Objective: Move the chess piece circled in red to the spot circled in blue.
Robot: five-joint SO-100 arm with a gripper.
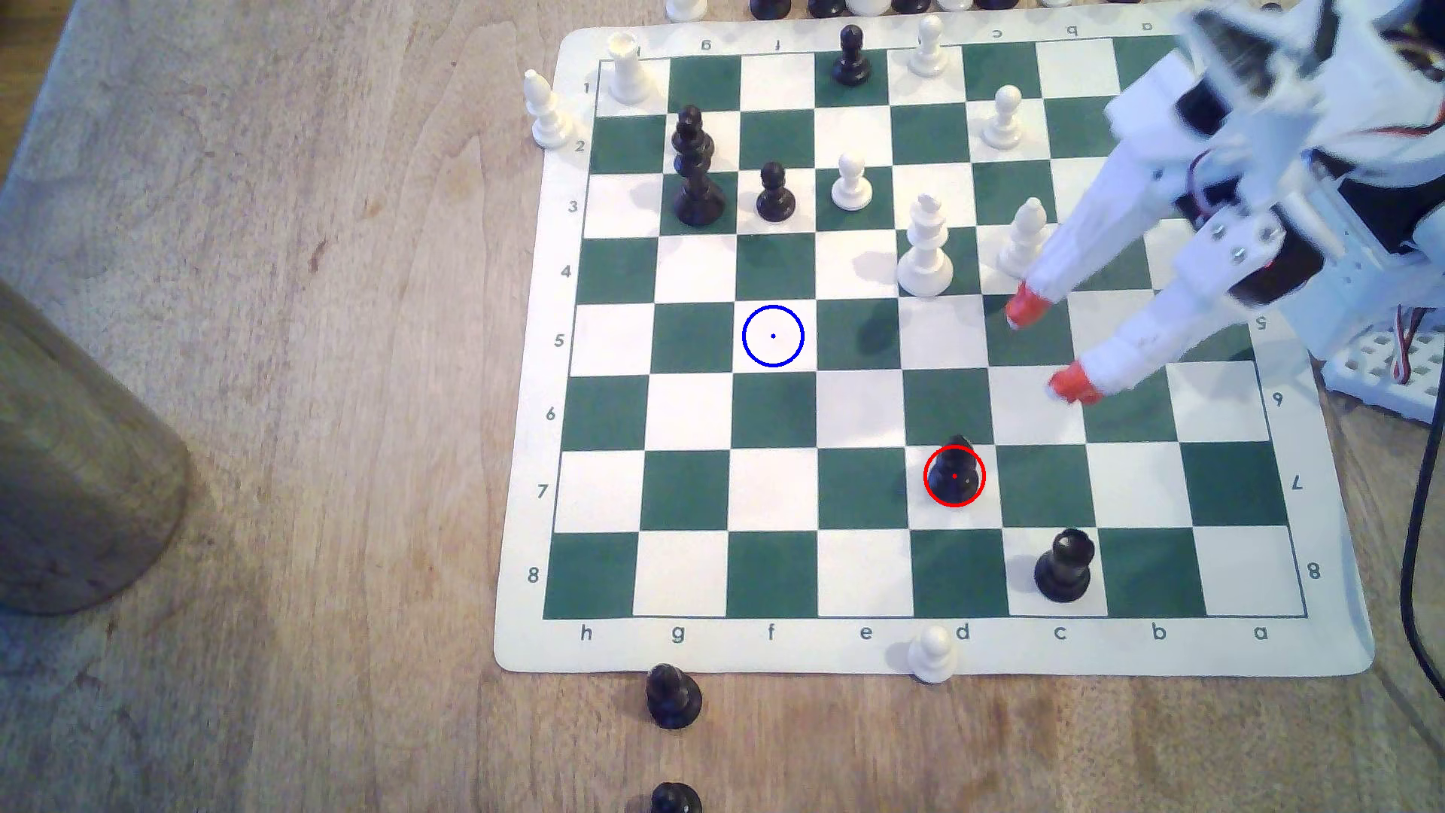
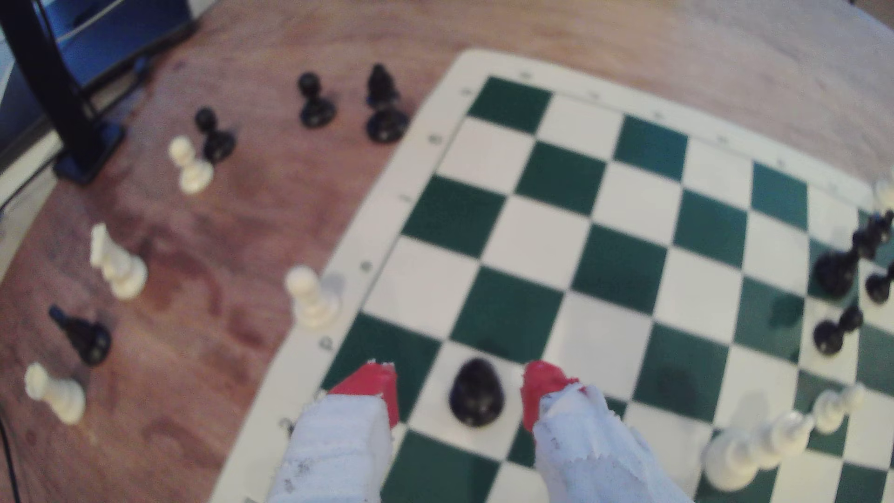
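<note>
The claw (image 1: 1048,348) hangs part open and empty above the board, its red-tipped fingers (image 2: 544,387) framing the black bishop (image 2: 476,392) in the wrist view. The bishop (image 1: 955,474) stands upright on a white square in row 7. It looks light, rigid and smooth, likely slippery; the bulbous body above the base seems the safest hold. The blue-ringed square (image 1: 772,336) lies well apart toward the exterior view's left.

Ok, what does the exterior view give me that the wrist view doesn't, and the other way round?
Exterior view: the blue-ringed target square, the red ring marking the black bishop, and the black rook nearby. Wrist view: the bishop framed between the red fingertips, which stand apart, plus spare pieces off the mat, such as a white pawn. Both show the open gripper and the bishop, ungrasped.
</note>
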